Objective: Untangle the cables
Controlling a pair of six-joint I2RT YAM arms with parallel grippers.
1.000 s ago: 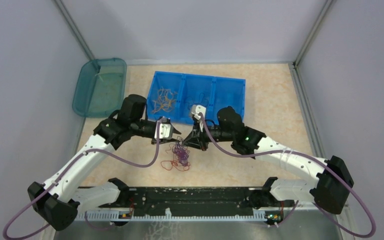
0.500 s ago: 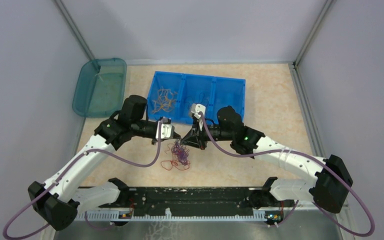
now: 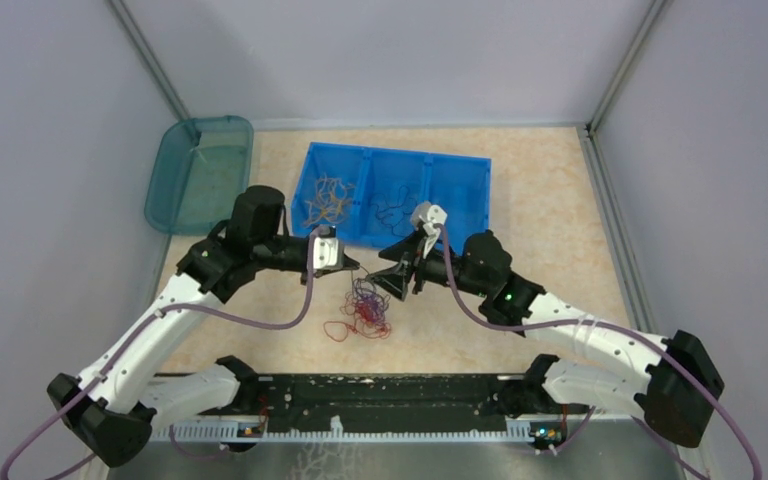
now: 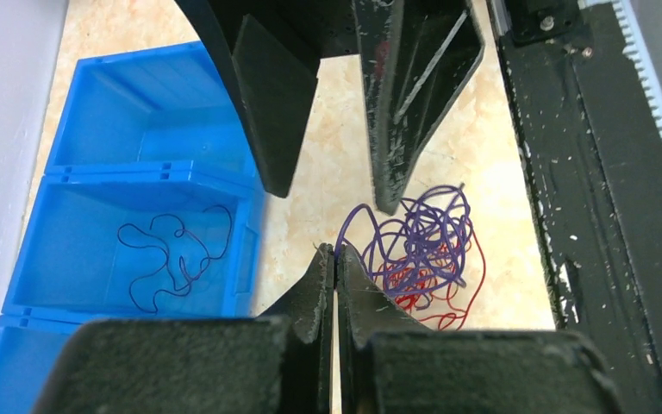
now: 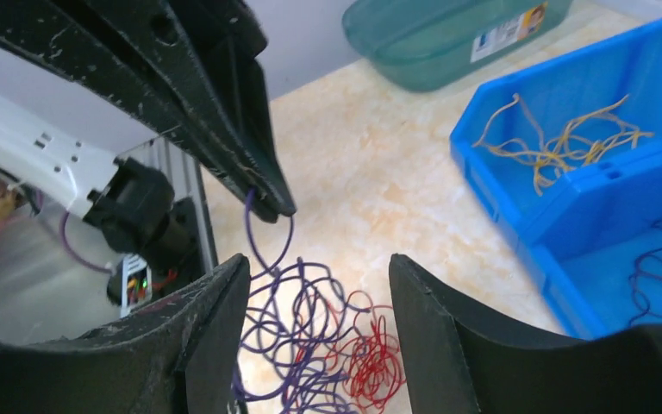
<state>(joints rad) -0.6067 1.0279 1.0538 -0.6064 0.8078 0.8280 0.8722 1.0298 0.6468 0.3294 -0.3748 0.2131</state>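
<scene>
Tabletop | cables below left claw, strand pinched | right claw spread

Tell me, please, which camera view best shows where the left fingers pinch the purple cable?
The left wrist view: the left gripper shows close and sharp, fingers shut, the purple cable leaving their tips. The right wrist view shows the same pinch from the side, slightly blurred; the top view shows it too small to judge.

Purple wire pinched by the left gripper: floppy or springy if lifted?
Likely floppy: the purple wire lies in loose curls, curving straight off the shut left gripper. Probably drags the red wire along; their loops interlace. Seems light, thin enough to slip.
</scene>
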